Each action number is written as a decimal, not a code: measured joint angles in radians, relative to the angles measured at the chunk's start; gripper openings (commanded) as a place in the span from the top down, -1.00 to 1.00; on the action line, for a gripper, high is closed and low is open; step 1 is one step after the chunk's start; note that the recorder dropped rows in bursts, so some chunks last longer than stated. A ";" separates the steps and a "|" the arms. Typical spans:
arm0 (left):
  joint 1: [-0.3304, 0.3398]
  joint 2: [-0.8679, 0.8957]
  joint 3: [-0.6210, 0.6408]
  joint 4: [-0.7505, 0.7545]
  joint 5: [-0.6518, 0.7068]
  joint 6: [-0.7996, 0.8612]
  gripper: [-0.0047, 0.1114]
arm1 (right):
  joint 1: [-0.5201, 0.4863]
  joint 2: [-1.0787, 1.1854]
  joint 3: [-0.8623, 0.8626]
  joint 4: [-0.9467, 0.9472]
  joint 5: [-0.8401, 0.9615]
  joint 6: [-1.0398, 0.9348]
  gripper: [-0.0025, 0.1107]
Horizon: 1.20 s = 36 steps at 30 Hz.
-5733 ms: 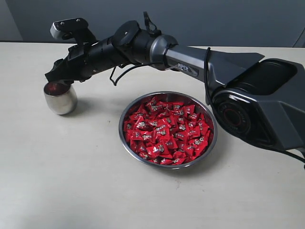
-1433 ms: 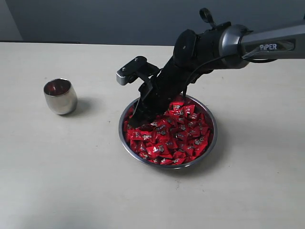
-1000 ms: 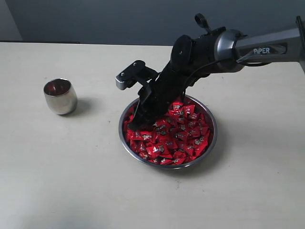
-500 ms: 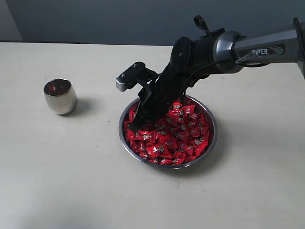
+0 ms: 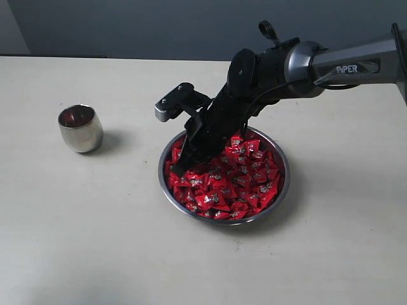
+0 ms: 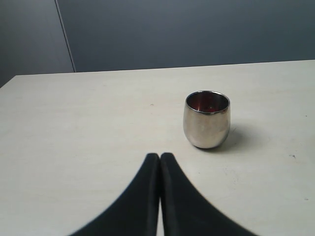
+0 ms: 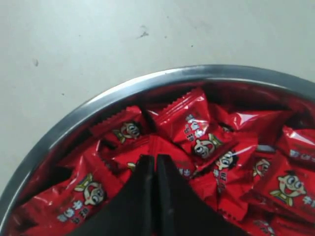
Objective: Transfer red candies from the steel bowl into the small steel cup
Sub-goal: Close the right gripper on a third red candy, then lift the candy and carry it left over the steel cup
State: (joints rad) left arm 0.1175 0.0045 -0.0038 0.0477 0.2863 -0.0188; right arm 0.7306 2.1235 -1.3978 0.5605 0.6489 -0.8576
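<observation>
Right pincer (image 7: 151, 160) closed; cream tabletop (image 5: 95, 241), grey wall (image 5: 159, 25) behind.

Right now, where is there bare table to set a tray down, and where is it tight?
Bare table across the whole foreground of the exterior view, below cup and bowl; a narrower strip between cup and bowl; another right of the bowl. Tight: the bowl, full of candies, with the right gripper among them and its arm overhead.

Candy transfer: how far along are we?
Done: red shows inside the cup, likely a few moved. In hand: right jaws shut down among the candies in the bowl; a catch isn't visible. Left: the bowl is heaped, so most remains.
</observation>
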 measured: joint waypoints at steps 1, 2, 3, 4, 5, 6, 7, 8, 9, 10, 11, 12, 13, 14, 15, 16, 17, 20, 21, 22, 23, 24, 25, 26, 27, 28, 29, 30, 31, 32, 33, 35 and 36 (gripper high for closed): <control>0.000 0.000 0.000 0.000 0.000 0.000 0.91 | 0.000 0.000 0.000 0.000 0.000 0.000 0.97; 0.000 0.000 0.000 0.000 0.000 0.000 0.91 | 0.000 -0.002 0.000 0.000 0.000 0.002 0.97; 0.000 0.000 0.000 0.000 0.000 0.000 0.91 | 0.000 -0.004 0.000 0.000 0.000 0.002 0.97; 0.000 0.000 0.000 0.000 0.000 0.000 0.91 | 0.000 -0.011 0.000 0.000 0.000 0.002 0.97; 0.000 0.000 0.000 0.000 0.000 0.000 0.91 | 0.000 -0.016 0.000 0.000 0.000 0.002 0.97; 0.000 0.000 0.000 0.000 0.000 0.000 0.91 | 0.000 -0.024 0.000 0.000 -0.005 0.002 0.97; 0.000 0.000 0.000 0.000 0.000 0.000 0.91 | 0.000 -0.034 0.000 0.000 -0.009 0.002 0.97; 0.000 0.000 0.000 0.000 0.000 0.000 0.91 | 0.000 -0.044 0.000 0.000 -0.012 0.002 0.97; 0.000 0.000 0.000 0.000 0.000 0.000 0.91 | 0.000 -0.054 0.000 0.000 -0.018 0.002 0.97; 0.000 0.000 0.000 0.000 0.000 0.000 0.91 | 0.000 -0.064 0.000 0.000 -0.020 0.002 0.97; 0.000 0.000 0.000 0.000 0.000 0.000 0.91 | 0.000 -0.072 0.000 0.000 -0.022 0.004 0.97; 0.000 0.000 0.000 0.000 0.000 0.000 0.91 | 0.000 -0.078 0.000 -0.002 -0.024 0.006 0.97; 0.000 0.000 0.000 0.000 0.000 0.000 0.91 | 0.000 -0.089 0.000 -0.007 -0.026 0.012 0.97; 0.000 0.000 0.000 0.000 0.000 0.000 0.91 | 0.000 -0.092 0.000 -0.019 -0.028 0.026 0.97; 0.000 0.000 0.000 0.000 0.000 0.000 0.91 | 0.000 -0.097 0.000 -0.036 -0.032 0.047 0.97; 0.000 0.000 0.000 0.000 0.000 0.000 0.91 | 0.000 -0.102 0.000 -0.072 -0.043 0.092 0.97; 0.000 0.000 0.000 0.000 0.000 0.000 0.91 | 0.000 -0.106 0.000 -0.103 -0.050 0.127 0.97; 0.000 0.000 0.000 0.000 0.000 0.000 0.91 | 0.000 -0.113 0.000 -0.216 -0.078 0.265 0.97; 0.000 0.000 0.000 0.000 0.000 0.000 0.91 | -0.002 -0.114 0.000 -0.238 -0.083 0.305 0.97; 0.000 0.000 0.000 0.000 0.000 0.000 0.91 | -0.007 -0.114 0.000 -0.258 -0.096 0.339 0.97; 0.000 0.000 0.000 0.000 0.000 0.000 0.91 | -0.010 -0.114 0.000 -0.265 -0.105 0.366 0.97; 0.000 0.000 0.000 0.000 0.000 0.000 0.91 | -0.016 -0.114 0.000 -0.271 -0.119 0.388 0.97; 0.000 0.000 0.000 0.000 0.000 0.000 0.91 | -0.018 -0.114 0.000 -0.271 -0.134 0.407 0.97; 0.000 0.000 0.000 0.000 0.000 0.000 0.91 | -0.020 -0.114 0.000 -0.269 -0.148 0.418 0.97; 0.000 0.000 0.000 0.000 0.000 0.000 0.91 | -0.022 -0.114 0.000 -0.260 -0.168 0.426 0.97; 0.000 0.000 0.000 0.000 0.000 0.000 0.91 | -0.022 -0.114 0.000 -0.247 -0.188 0.432 0.97; 0.000 0.000 0.000 0.000 0.000 0.000 0.91 | -0.022 -0.114 0.000 -0.235 -0.207 0.434 0.97; 0.000 0.000 0.000 0.000 0.000 0.000 0.91 | -0.022 -0.114 0.000 -0.223 -0.227 0.436 0.97; 0.000 0.000 0.000 0.000 0.000 0.000 0.91 | -0.022 -0.114 0.000 -0.213 -0.245 0.439 0.97; 0.000 0.000 0.000 0.000 0.000 0.000 0.91 | -0.020 -0.114 0.000 -0.207 -0.260 0.438 0.97; 0.000 0.000 0.000 0.000 0.000 0.000 0.91 | -0.016 -0.114 0.000 -0.193 -0.294 0.438 0.97; 0.000 0.000 0.000 0.000 0.000 0.000 0.91 | -0.012 -0.097 -0.030 -0.187 -0.311 0.438 0.97; 0.000 0.000 0.000 0.000 0.000 0.000 0.91 | -0.012 -0.085 -0.050 -0.182 -0.311 0.438 0.97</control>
State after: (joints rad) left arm 0.1175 0.0045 -0.0038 0.0477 0.2863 -0.0188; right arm 0.7190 2.0388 -1.4481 0.3781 0.3377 -0.4192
